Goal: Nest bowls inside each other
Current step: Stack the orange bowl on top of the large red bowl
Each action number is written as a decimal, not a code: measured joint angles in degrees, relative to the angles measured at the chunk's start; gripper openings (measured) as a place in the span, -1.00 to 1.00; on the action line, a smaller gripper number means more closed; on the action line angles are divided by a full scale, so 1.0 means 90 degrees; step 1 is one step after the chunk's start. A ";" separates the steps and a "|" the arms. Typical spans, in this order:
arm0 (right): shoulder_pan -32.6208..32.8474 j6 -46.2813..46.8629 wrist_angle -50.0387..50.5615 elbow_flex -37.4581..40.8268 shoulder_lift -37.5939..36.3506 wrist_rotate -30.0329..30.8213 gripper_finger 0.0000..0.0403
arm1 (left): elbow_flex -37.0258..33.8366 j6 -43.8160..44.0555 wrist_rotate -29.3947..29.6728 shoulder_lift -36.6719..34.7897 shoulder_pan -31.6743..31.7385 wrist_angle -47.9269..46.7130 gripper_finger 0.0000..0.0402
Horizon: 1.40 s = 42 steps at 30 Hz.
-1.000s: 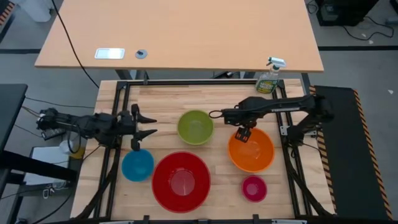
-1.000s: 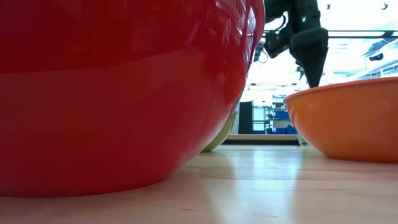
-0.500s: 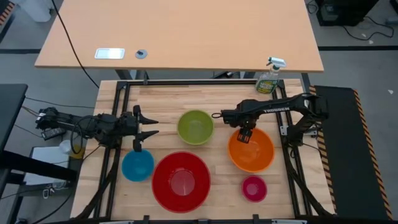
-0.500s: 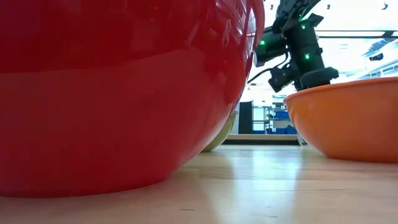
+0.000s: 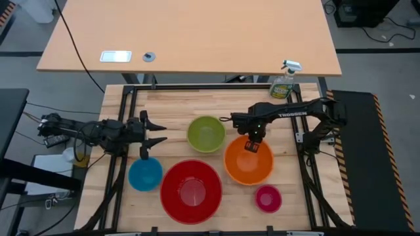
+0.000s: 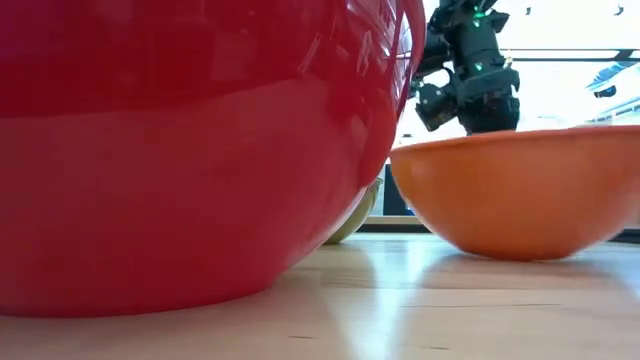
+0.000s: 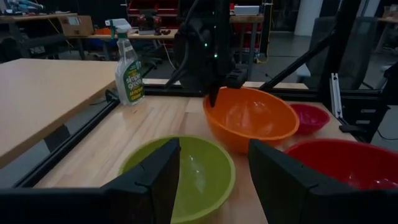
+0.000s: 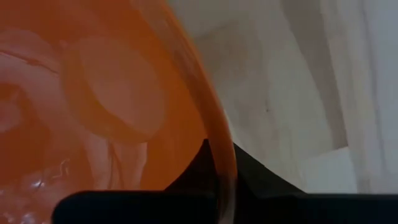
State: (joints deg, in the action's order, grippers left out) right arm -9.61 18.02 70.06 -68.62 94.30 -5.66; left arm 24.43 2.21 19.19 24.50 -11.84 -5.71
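The orange bowl (image 5: 248, 162) sits right of centre, with my right gripper (image 5: 252, 145) shut on its far rim. The yellow-green bowl (image 5: 206, 134) stands to its left, and the big red bowl (image 5: 191, 191) is at the near middle. A blue bowl (image 5: 145, 174) is at the near left and a small pink bowl (image 5: 268, 198) at the near right; each of these rests on its base. My left gripper (image 5: 159, 133) hovers open at the table's left, level, pointing toward the yellow-green bowl (image 7: 186, 174). My right gripper pinches the orange bowl's far rim (image 8: 222, 163), one finger inside the bowl and one outside. The fingers come from above, pointing down. The bowl stays upright, mouth up; in the low view its base (image 6: 520, 255) looks to be on the table.
A green spray bottle (image 5: 283, 84) stands at the far right corner. A black frame rail (image 5: 210, 87) runs around the table. Bare wood lies along the far side and between the orange and pink bowls.
My right gripper has come down over the orange bowl's far rim and shut on it. The orange bowl has then shifted along the table toward the left, nearer the red and yellow-green bowls. My left arm has kept still.
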 joint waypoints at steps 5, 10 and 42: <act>0.0097 0.0257 0.0738 -0.0866 -0.0112 0.0249 -0.90 | 0.0411 0.0006 -0.0001 -0.0143 -0.0002 -0.0794 -0.04; 0.0242 0.0544 0.1028 -0.1909 -0.0370 -0.0011 -0.91 | 0.0503 0.0040 -0.0001 -0.0161 -0.0005 -0.1136 -0.04; 0.2437 0.1469 -0.0337 -0.7050 0.3672 0.0689 -0.89 | 0.0964 -0.0100 -0.0936 -0.1405 0.0000 -0.1586 -0.04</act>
State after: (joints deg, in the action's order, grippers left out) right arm 12.32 31.25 67.02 -132.07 127.35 0.54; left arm 33.10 1.30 10.76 11.85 -11.84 -19.99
